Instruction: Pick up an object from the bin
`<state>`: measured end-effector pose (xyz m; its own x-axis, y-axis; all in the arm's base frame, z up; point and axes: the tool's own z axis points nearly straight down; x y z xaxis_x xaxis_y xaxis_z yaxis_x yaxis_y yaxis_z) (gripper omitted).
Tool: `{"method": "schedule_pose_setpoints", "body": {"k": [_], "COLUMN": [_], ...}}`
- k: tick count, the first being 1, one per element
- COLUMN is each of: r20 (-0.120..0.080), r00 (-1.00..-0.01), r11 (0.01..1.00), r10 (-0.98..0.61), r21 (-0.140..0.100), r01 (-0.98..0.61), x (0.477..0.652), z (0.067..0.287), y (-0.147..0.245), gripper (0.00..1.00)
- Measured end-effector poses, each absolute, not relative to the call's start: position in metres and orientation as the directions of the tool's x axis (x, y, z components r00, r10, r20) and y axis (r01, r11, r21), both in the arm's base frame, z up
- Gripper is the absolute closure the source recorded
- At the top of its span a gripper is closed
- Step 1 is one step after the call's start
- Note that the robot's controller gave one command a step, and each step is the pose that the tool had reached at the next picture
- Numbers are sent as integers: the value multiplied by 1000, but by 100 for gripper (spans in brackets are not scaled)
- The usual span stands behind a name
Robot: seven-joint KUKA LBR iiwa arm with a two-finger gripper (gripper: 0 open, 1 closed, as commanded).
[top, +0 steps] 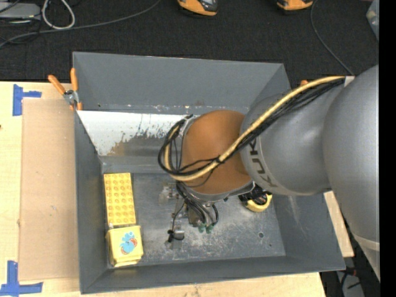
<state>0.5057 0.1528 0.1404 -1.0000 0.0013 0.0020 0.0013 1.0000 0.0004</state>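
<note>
The gripper point(187, 224) hangs below the orange cover point(207, 150) on the arm's point(297, 141) wrist, low in the middle of the bin point(185, 79), just above the scuffed grey floor; it is seen from above and behind, under dark linkage and looped cables point(170, 156), so whether it is spread or clenched cannot be told; nothing can be made out in its grip, and whether its lower tip touches the floor is unclear.

Nearest on the left lies a yellow studded plate point(119, 198), flat on the floor by the bin's left wall; its long axis runs up and down the frame, leaning slightly so that the top end sits a little further left; the studs face up.

Just below it, in the lower left corner of the bin, sits a small yellow block point(125, 245) with a blue and red picture on its upper face; it is close against the plate's lower end, turned a little out of line with it.

To the right of the gripper, partly hidden beneath the arm, a yellow-and-black thing point(257, 200) rests on the floor; its shape cannot be told.
</note>
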Motion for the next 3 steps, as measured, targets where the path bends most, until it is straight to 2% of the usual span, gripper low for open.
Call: {"method": "schedule_pose_setpoints", "body": {"k": [1, 2, 3], "r20": [-1, 2, 4], "r00": [-944, -898, -983], "r11": [944, 898, 983], "r10": [-331, -439, -183], "r21": [1, 3, 1], "r01": [-331, -439, -183], "x": [524, 557, 574], "z": [106, 113, 110], "y": [195, 209, 220], "gripper": [0, 0, 0]}}
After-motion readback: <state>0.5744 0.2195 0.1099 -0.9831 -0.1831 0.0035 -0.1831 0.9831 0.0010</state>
